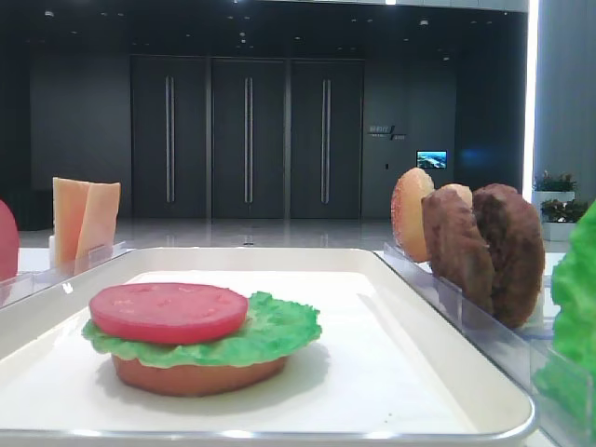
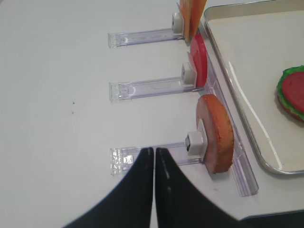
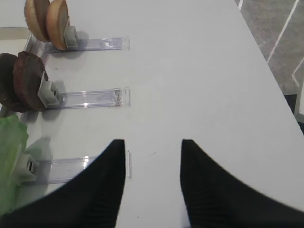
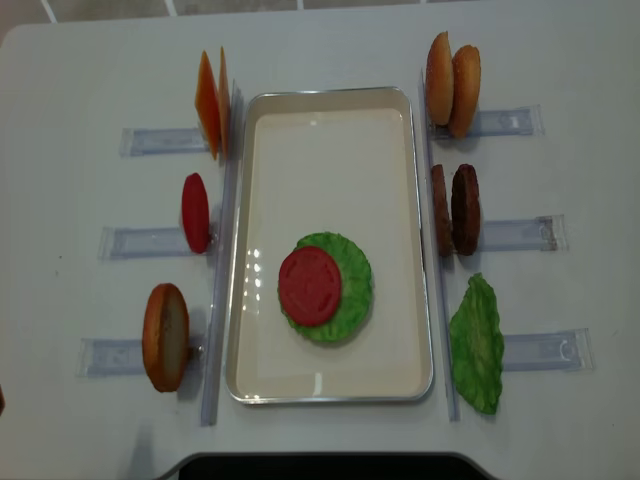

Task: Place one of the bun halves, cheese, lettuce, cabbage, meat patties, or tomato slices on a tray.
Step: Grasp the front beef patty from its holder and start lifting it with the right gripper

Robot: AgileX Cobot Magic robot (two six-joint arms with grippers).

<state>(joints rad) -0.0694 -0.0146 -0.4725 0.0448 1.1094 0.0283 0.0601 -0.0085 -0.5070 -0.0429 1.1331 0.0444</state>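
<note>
The white tray holds a stack of a bun half, lettuce and a tomato slice on top. To its right, in racks, stand two bun halves, two meat patties and a lettuce leaf. To its left stand cheese, a tomato slice and a bun half. My right gripper is open and empty over bare table, right of the patties. My left gripper is shut and empty, short of the rack of the left bun half.
Clear plastic holder racks stick out sideways from both long sides of the tray, three on each side. The white table's right edge drops to grey floor. A dark shape lies along the table's near edge.
</note>
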